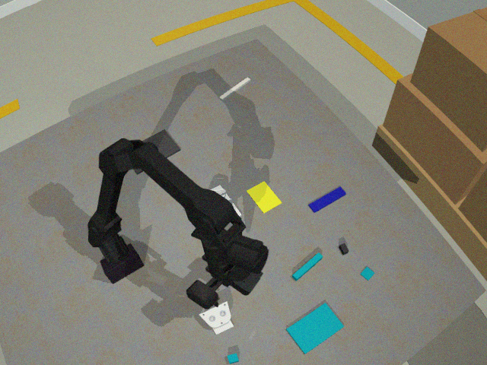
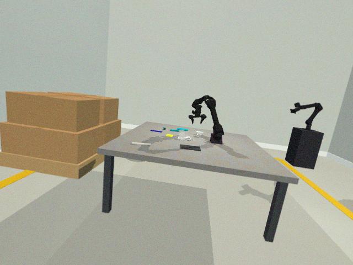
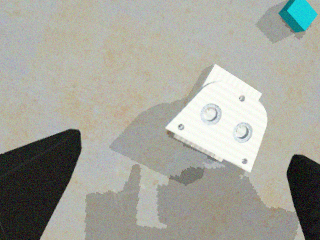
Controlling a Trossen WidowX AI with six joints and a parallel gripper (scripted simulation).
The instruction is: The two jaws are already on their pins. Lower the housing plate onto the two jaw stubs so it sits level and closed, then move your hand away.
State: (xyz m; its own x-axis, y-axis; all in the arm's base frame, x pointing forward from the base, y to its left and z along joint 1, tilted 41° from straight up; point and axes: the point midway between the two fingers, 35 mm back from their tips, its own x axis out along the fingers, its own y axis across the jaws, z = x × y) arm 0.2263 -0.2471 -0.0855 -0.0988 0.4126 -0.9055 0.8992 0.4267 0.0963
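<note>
The white housing plate (image 1: 217, 325) (image 2: 199, 132) (image 3: 227, 104), with two ringed round holes and small screw holes, rests on a white support near the front of the top view. My gripper (image 2: 197, 123) (image 3: 187, 152) is wide open and empty. It hangs above the table, pointing down, with the plate low between its fingers but nearer the right one in the wrist view. The white base assembly (image 1: 218, 190) (image 2: 185, 138) stands farther back and is mostly hidden by my arm in the top view. Its jaws and stubs cannot be made out.
A teal cube (image 1: 233, 358) (image 3: 301, 11) lies near the plate. A large teal slab (image 1: 314, 328), teal bar (image 1: 307, 266), black block (image 1: 344, 249), blue bar (image 1: 327, 199) and yellow square (image 1: 269, 200) lie around. A dark slab (image 2: 190, 147) and white bar (image 2: 140, 143) lie farther off.
</note>
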